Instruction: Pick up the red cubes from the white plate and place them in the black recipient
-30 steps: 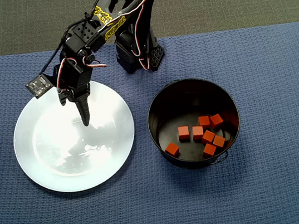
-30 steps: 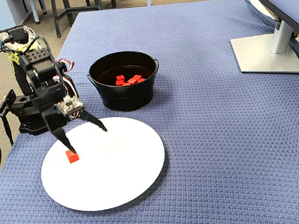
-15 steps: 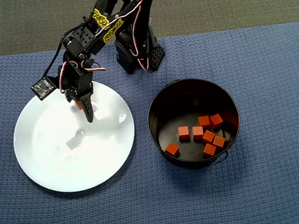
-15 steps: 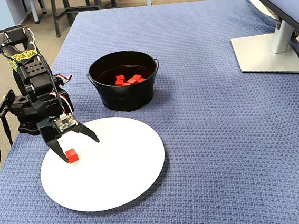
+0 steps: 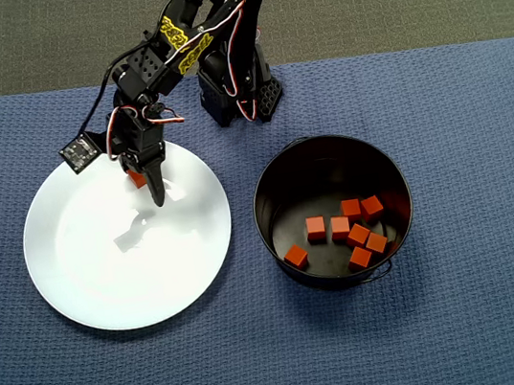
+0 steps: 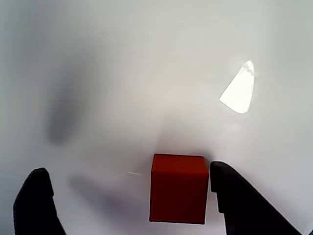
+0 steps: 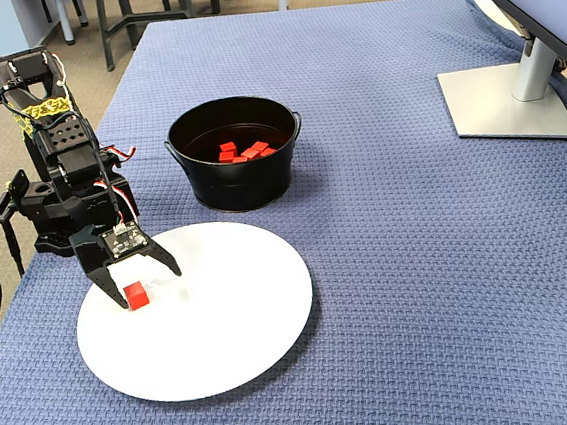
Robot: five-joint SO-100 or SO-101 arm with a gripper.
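Observation:
One red cube (image 6: 178,188) lies on the white plate (image 5: 105,273) near its far rim, also seen as the cube (image 7: 137,296) in the fixed view. My gripper (image 7: 150,290) is open and low over the plate, its fingers straddling this cube. In the wrist view the cube sits against the right finger (image 6: 234,200), while the left finger (image 6: 36,203) stands well apart. From overhead the arm hides most of the cube (image 5: 138,178). The black recipient (image 5: 276,190) stands right of the plate and holds several red cubes (image 5: 345,232).
The arm's base (image 5: 237,89) stands at the back edge of the blue cloth. In the fixed view a monitor foot (image 7: 509,100) sits at the far right, and the black pot (image 7: 238,177) stands just behind the plate (image 7: 224,329).
My gripper has come down to the plate and drawn back toward the arm's base. The cube that lay by one fingertip now lies between the fingers, which have narrowed.

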